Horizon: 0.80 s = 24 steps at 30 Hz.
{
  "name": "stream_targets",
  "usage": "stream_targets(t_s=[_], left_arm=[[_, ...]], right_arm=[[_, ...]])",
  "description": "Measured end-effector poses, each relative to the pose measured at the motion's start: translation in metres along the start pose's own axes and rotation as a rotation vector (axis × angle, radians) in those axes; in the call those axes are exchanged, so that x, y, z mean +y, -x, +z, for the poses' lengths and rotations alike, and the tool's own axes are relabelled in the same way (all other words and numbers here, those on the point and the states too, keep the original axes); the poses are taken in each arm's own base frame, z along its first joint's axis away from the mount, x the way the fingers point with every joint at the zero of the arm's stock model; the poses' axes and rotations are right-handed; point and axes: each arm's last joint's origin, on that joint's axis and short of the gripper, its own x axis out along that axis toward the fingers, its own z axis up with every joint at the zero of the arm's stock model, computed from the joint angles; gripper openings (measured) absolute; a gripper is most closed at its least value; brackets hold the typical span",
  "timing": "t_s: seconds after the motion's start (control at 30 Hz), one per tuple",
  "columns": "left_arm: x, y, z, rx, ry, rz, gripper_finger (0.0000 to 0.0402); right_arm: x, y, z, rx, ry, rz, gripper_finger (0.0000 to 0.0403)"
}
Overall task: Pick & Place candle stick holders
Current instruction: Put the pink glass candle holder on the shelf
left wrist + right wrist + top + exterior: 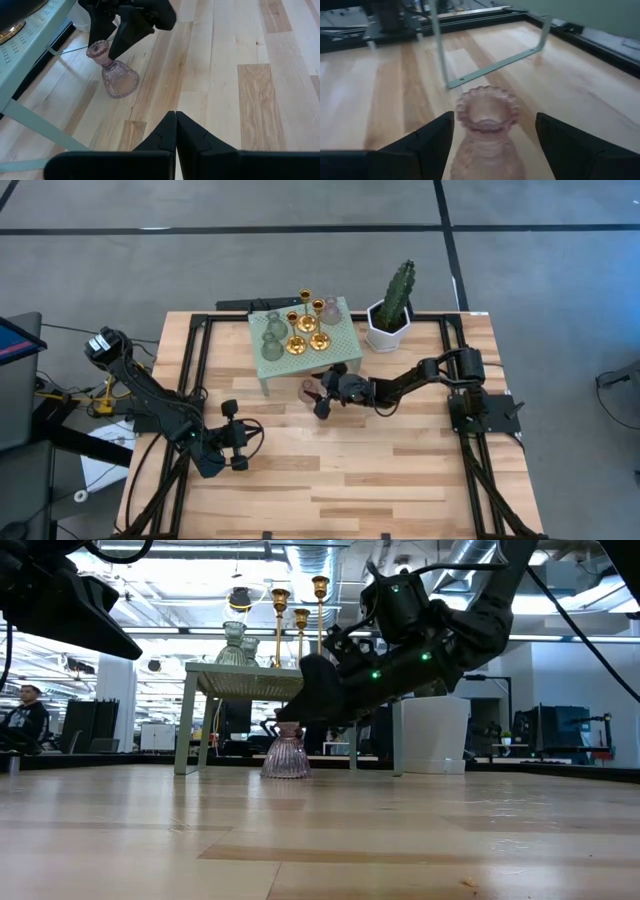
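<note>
One pink candle holder (309,389) stands upright on the wooden surface (400,470), just in front of the small green stand (343,340); the right gripper (322,392) is at it with its jaws wide apart, one on each side of the frilled neck and, as far as the wrist view shows, not touching the glass; whether this holder is about to be taken up or has just been set down cannot be told. The other holders are on top of the stand: three gold ones (306,322), two grey-green ones (272,342) and a second pink one (331,310), so by my count one of seven is off the stand and six are on it. The left gripper (240,448) waits well away from the stand toward the near edge of the surface, its jaws pressed together on nothing. A white pot with a cactus (390,320) sits just beside the stand. The surface is pale butcher-block planks framed by black rails; beyond it the level view shows a bright open workshop with exposed ceiling pipes, desks and screens, and a person (22,718) seated far off to the left of the stand.
</note>
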Motion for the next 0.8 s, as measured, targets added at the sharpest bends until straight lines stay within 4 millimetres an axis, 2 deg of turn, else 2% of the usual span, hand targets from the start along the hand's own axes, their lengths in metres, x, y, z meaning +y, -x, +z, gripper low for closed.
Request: stream_targets(t_s=[0.23, 0.37, 0.8], left_arm=[[0.0, 0.0, 0.0, 0.0, 0.0, 0.0, 0.0002], [0.0, 0.0, 0.0, 0.0, 0.005, 0.0, 0.0002], [0.0, 0.0, -0.0001, 0.0, 0.007, 0.0, 0.0002]], right_arm=[[0.001, 0.0001, 0.0, 0.003, 0.007, 0.029, 0.0269], [0.0011, 0.0, 0.0008, -0.006, 0.004, 0.03, 0.0252], [0.0011, 0.0001, -0.0003, 0.001, 0.009, 0.029, 0.0103]])
